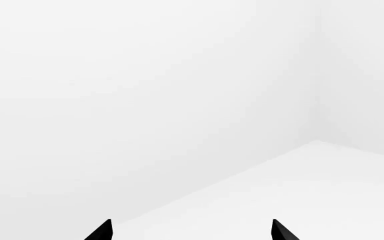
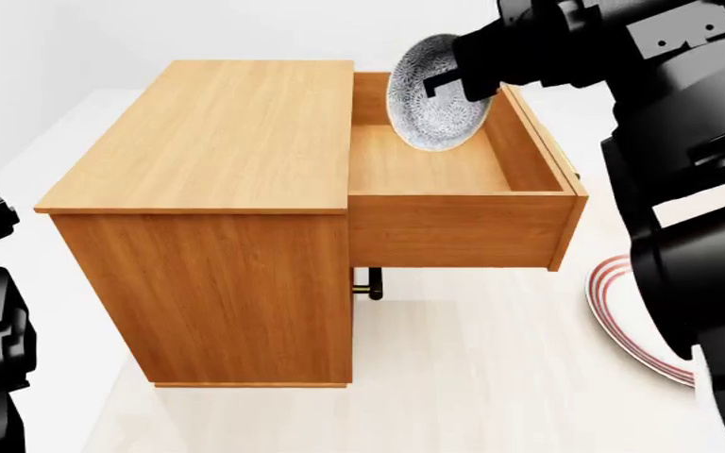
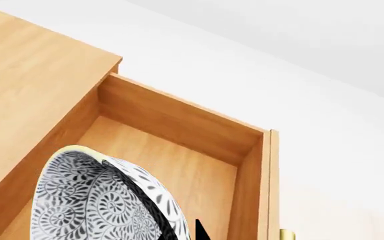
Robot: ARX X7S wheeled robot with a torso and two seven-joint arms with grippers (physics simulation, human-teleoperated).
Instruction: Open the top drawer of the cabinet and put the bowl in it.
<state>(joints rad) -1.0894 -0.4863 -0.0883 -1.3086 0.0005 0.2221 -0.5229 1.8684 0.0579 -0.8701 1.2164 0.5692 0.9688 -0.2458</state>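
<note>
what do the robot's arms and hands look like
Both arms are glossy black, built of blocky, angular segments with rounded joints; the right arm looks bulky. The left hand ends in two pointed black fingertips. No cables or markings are visible.

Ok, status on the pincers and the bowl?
Right pincer shut on bowl, tilted over open top drawer. Left pincer open, empty. Drawer interior bare.

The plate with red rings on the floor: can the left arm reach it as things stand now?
Probably not. The plate lies beyond the cabinet and its open top drawer, under the right arm; the left gripper faces bare white floor and wall.
</note>
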